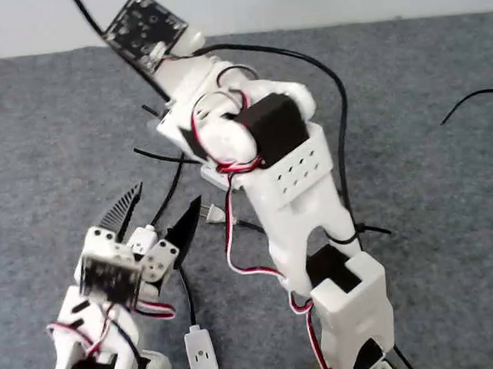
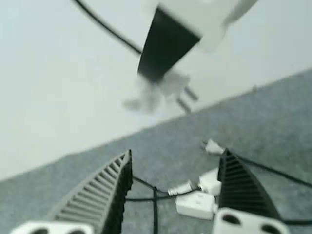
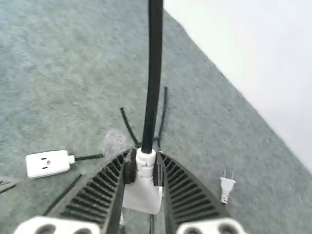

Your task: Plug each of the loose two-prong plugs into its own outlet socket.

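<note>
My right gripper is shut on a white two-prong plug, whose black cable runs straight away from the wrist. The left wrist view shows that plug blurred and held high above the carpet, prongs free. Well above the carpet, my left gripper stands open with nothing gripped. Beyond its fingers lie a white outlet socket and a loose plug. Another loose plug lies beside one of the left fingers. A socket and a plug lie below the right gripper.
Grey carpet covers the table. A white socket on a black lead lies next to the left arm's base. Thin black cables cross the carpet between the arms. Another cable end lies at the far right edge.
</note>
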### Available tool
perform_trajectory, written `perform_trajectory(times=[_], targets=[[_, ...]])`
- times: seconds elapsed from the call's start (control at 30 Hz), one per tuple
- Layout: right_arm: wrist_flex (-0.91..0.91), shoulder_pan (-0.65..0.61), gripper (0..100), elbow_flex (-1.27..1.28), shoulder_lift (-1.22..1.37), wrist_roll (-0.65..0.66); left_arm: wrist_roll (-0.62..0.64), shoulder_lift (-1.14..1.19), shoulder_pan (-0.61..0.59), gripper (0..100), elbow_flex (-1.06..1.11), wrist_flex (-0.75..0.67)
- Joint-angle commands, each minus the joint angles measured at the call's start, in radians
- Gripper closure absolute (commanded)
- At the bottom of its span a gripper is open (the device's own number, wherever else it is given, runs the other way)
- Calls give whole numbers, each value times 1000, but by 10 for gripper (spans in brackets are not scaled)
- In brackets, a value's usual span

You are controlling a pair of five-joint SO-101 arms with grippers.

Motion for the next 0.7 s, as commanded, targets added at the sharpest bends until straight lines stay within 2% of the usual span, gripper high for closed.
perform_trajectory(times=[0.0,0.17,0.43,0.67], targets=[[44,-24,991,-41,-56,-11,-14,3,3,720,-4,-60],[44,-61,991,-14,-56,-11,-28,8,-8,720,-4,-150],[44,-180,991,135,-203,-9,-57,12,-209,720,81,-382],[41,-274,991,311,-384,-15,-57,11,-218,720,165,-397]])
